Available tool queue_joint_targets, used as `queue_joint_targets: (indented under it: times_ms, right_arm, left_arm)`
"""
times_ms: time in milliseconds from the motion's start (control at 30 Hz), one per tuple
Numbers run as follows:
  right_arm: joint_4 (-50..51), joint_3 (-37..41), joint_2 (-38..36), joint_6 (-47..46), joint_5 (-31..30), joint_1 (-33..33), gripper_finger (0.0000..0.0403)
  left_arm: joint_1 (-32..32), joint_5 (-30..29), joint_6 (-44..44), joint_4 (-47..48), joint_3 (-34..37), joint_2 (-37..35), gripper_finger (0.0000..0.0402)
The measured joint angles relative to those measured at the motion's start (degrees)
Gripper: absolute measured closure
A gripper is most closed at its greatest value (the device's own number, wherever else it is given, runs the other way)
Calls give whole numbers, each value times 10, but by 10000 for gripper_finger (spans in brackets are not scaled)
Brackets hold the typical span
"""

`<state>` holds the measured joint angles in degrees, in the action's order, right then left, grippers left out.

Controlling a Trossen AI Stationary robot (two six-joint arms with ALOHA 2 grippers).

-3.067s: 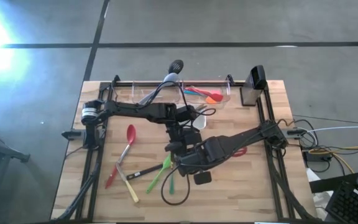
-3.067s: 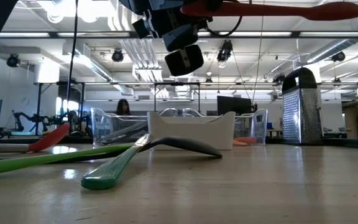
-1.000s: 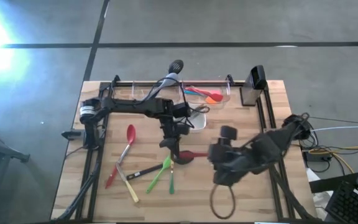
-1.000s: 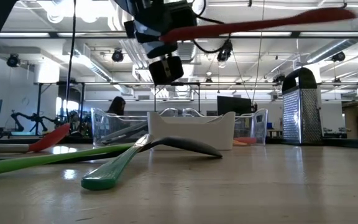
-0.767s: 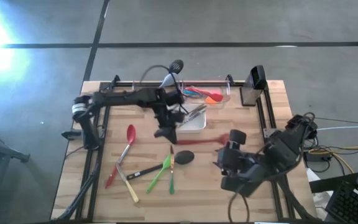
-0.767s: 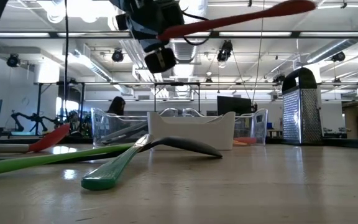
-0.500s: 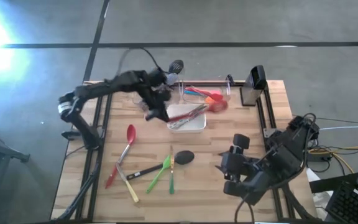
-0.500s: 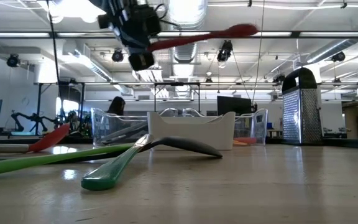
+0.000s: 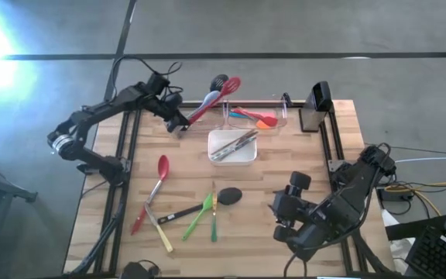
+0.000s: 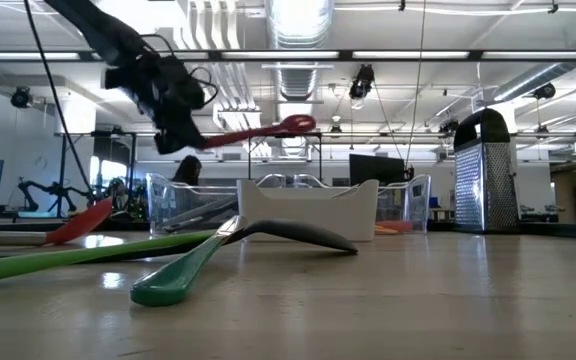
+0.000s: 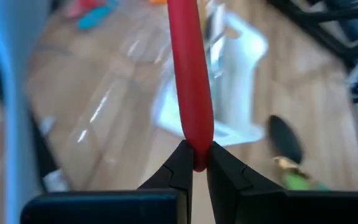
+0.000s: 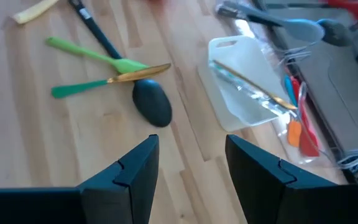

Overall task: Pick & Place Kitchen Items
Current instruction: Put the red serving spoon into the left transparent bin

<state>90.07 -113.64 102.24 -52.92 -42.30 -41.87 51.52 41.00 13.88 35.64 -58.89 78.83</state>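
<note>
My left gripper [image 9: 178,122] is shut on a red spoon [image 9: 207,102] held in the air over the left clear bin [image 9: 155,116] at the table's far edge. The spoon's bowl [image 10: 296,125] reaches out past that edge. Other kitchen items lie on the wood: a red spoon [image 9: 161,172], green utensils [image 9: 204,212], a black spoon [image 12: 153,103] and a yellow one [image 9: 161,232]. My right gripper [image 12: 188,171] stands open and holds nothing, above the table's near right part [image 9: 277,219]. My left gripper pinches the free end of the red spoon's handle [image 11: 197,153] between its two fingertips. The fingers come slanting from the table's left and lie across the handle. The spoon is lifted clear, nearly level, its bowl pointing away from the gripper.
A white square dish [image 9: 232,146] with metal tongs sits mid-table. The right clear bin [image 9: 255,118] holds blue and orange utensils. A black slotted utensil [image 9: 218,82] sticks out of the left bin. A metal grater [image 9: 316,108] stands at the far right. A person shows in the room behind.
My left gripper has carried the red spoon away from above the table's middle to the far left, over the left bin, and turned it until its bowl points past the far edge. My right arm has drawn back toward the near right corner.
</note>
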Motion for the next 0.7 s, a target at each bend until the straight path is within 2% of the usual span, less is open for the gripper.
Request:
queue_joint_targets:
  times_ms: [200,367,533,700]
  right_arm:
    - [0,7,0,-2,-29,0,225]
    - [0,8,0,-2,-32,1,225]
    - [-1,21,-2,-5,-33,2,225]
    - [-1,49,-9,-26,-33,2,225]
  left_arm:
    - [13,-117,31,-23,32,2,373]
    - [17,-127,41,-29,47,-5,373]
    - [18,-206,40,-42,81,-19,374]
    - [29,-215,12,-83,117,-54,374]
